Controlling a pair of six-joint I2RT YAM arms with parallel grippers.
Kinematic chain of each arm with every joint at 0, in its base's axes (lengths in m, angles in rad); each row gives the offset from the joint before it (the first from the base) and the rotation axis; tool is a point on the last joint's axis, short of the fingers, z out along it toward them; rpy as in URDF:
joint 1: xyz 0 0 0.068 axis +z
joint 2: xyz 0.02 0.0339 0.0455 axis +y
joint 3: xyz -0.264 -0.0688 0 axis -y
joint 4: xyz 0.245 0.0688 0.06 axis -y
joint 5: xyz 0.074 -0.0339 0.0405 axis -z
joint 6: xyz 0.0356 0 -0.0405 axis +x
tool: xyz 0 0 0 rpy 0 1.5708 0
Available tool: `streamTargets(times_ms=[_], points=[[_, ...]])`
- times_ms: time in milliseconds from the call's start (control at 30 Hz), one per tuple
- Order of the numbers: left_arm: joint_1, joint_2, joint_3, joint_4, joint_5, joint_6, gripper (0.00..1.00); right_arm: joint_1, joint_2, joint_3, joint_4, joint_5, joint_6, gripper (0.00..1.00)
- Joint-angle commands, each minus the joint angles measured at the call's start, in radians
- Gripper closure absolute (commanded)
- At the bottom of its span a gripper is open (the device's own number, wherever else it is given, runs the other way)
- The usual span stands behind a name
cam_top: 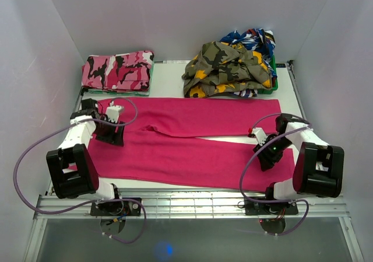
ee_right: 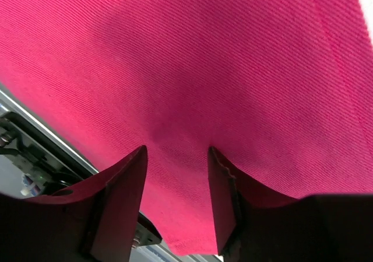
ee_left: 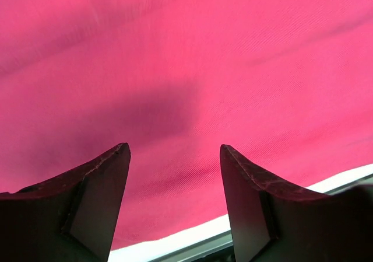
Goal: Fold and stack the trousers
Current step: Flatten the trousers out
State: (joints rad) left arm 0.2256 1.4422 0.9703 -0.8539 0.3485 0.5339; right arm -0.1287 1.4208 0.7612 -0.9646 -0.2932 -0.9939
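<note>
Trousers (cam_top: 186, 139): flat across the tabletop (cam_top: 169, 78), near leg along its front edge.
Left gripper (ee_left: 175, 148): we see it released, over the waist end.
Right gripper (ee_right: 176, 148): released too, tips on cloth.

Soft, matt magenta cloth of the trousers (ee_right: 204, 69), finely ribbed in weave; smooth white surface of the table (cam_top: 169, 78).

Plain white walls (cam_top: 192, 17) enclose a white table (cam_top: 169, 81) on three sides, evenly lit, with a slotted metal rail (cam_top: 192, 202) along its near edge.
</note>
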Motion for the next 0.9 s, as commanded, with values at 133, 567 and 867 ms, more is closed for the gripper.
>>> streamTargets(times_ms=[133, 567, 867], points=[[0.064, -0.068, -0.229, 0.056, -0.098, 0.186, 0.28, -0.015, 0.125, 0.001, 0.280, 0.199, -0.028, 0.50], [0.063, -0.088, -0.312, -0.013, -0.048, 0.198, 0.29, -0.054, 0.222, 0.263, 0.219, 0.152, -0.040, 0.50], [0.063, -0.105, -0.096, -0.126, 0.095, 0.170, 0.28, -0.051, 0.339, 0.709, 0.044, -0.056, 0.061, 0.48]])
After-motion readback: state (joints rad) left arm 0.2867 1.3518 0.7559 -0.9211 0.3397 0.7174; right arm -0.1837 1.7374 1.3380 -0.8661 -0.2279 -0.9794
